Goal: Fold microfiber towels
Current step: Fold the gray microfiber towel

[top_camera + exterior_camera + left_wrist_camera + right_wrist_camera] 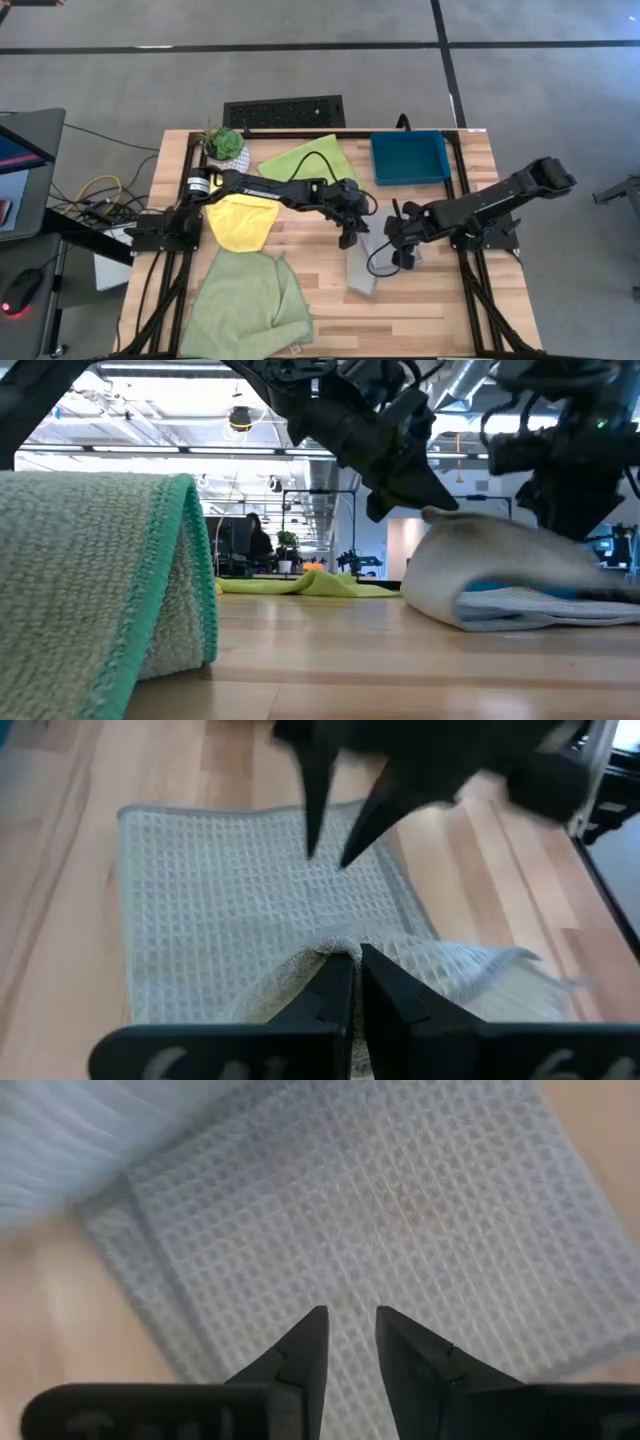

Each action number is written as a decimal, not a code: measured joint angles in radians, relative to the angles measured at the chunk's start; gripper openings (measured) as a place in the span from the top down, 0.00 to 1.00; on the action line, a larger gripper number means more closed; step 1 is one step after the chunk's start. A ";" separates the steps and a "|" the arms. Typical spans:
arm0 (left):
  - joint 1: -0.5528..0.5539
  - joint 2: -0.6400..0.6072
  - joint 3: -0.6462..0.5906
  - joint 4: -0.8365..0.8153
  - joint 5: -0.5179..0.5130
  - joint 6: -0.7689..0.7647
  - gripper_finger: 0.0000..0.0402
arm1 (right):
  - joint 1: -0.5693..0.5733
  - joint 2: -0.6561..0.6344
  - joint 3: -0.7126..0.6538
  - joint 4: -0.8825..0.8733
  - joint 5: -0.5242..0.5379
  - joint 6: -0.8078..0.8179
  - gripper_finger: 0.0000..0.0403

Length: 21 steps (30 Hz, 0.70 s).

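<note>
Faintly, white lettering along left arm point(262, 186), unreadable, left pincer point(352, 982) pinching grey towel point(364, 268)

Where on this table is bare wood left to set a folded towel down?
Bare wood lies between the pale green towel and grey towel, and below the teal tray. The middle is crowded: left gripper pinches the grey towel, right gripper beside it.

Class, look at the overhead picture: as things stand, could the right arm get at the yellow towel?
Probably not easily. The yellow towel lies on the left side, partly under the left arm, whose left gripper is pinching the grey towel. The right gripper hovers open over that grey towel, with the left arm between.
</note>
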 joint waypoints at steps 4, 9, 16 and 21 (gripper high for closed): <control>0.010 0.025 0.042 0.024 -0.030 -0.009 1.00 | 0.018 -0.071 0.000 -0.059 0.025 0.014 0.72; 0.021 0.034 0.053 0.058 -0.078 -0.010 1.00 | 0.037 -0.133 0.001 -0.091 0.051 0.035 0.72; 0.029 0.032 0.054 0.156 -0.119 -0.012 1.00 | 0.048 -0.154 0.001 -0.096 0.054 0.035 0.72; 0.029 0.032 0.054 0.176 -0.179 0.024 1.00 | 0.047 -0.147 0.002 -0.100 0.054 0.036 0.72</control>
